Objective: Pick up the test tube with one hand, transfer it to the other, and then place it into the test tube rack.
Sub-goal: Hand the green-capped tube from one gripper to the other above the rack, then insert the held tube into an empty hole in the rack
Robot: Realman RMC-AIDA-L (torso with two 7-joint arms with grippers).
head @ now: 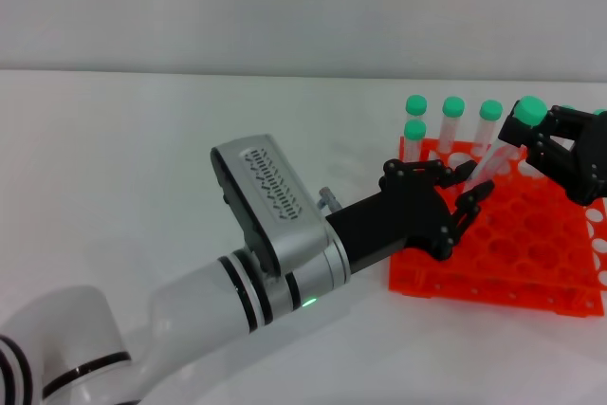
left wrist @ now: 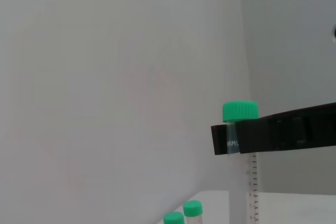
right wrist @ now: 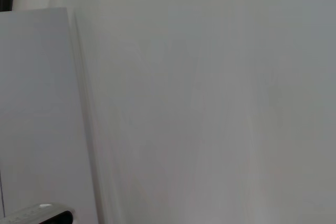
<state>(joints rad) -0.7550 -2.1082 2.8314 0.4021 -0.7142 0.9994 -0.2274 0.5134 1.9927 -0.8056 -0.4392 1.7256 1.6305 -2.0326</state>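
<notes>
The test tube [head: 493, 154], clear with a green cap [head: 529, 111], hangs tilted over the orange test tube rack [head: 512, 253]. My right gripper [head: 533, 137], black, comes in from the right edge and is shut on the tube just under its cap. The left wrist view shows a black finger [left wrist: 273, 135] clamped below the cap [left wrist: 240, 112]. My left gripper [head: 479, 183], black on a silver-and-white arm, reaches in from the left. Its fingers are shut on the tube's lower end.
Several other green-capped tubes [head: 453, 107] stand in the rack's far row; two of their caps [left wrist: 192, 208] show in the left wrist view. The white table shows through the holes at the rack's right edge. The table is white.
</notes>
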